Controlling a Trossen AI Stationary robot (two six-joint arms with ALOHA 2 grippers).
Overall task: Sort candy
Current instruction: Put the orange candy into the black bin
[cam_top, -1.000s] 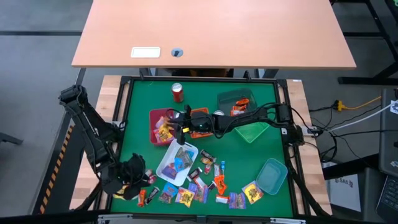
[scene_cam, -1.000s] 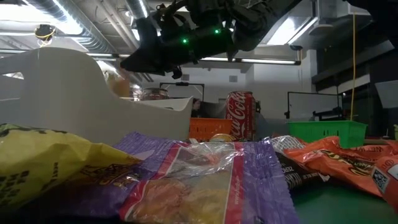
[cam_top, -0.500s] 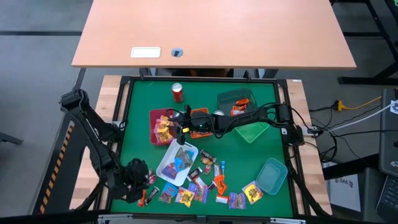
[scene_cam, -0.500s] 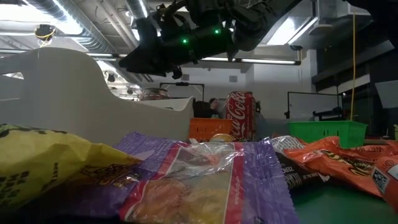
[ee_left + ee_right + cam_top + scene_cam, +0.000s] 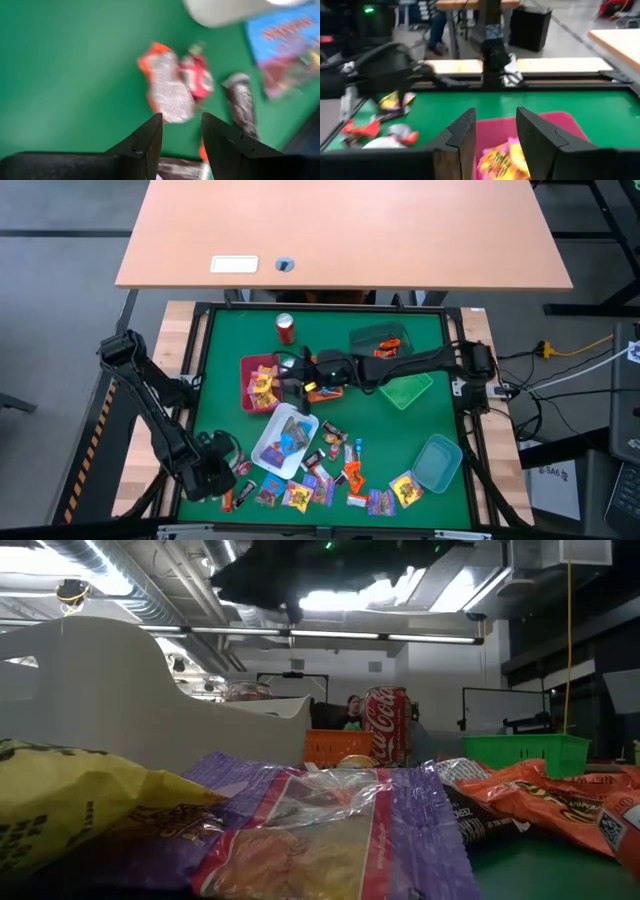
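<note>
Right pincer hangs above the pink-red plastic tray, just left of centre on the green-topped bench, its dark fingers parted with nothing between them. Down in that tray sit yellow-wrapped sweets, and the right wrist view shows one yellow wrapper below the spread fingers.

Landmark for everything else is the white rectangular tray, just in front of the pink-red one; it holds a blue packet. Ahead and to the right of the white tray lies the loose candy, a scatter of purple, yellow, orange-red and dark wrappers on the green surface. Left of the white tray, near the bench's front corner, the left pincer hovers low, fingers apart and gripping nothing. Its wrist view looks down on an orange-and-silver wrapped sweet, a red one touching it, and a dark bar just beside.

Behind the white tray, at the far edge, stands a red soda can. To its right sits a dark green tray with an orange packet inside, then a bright green tray. A teal tray sits well to the right of the white tray.

In the low view, a purple packet and a yellow packet fill the foreground.
</note>
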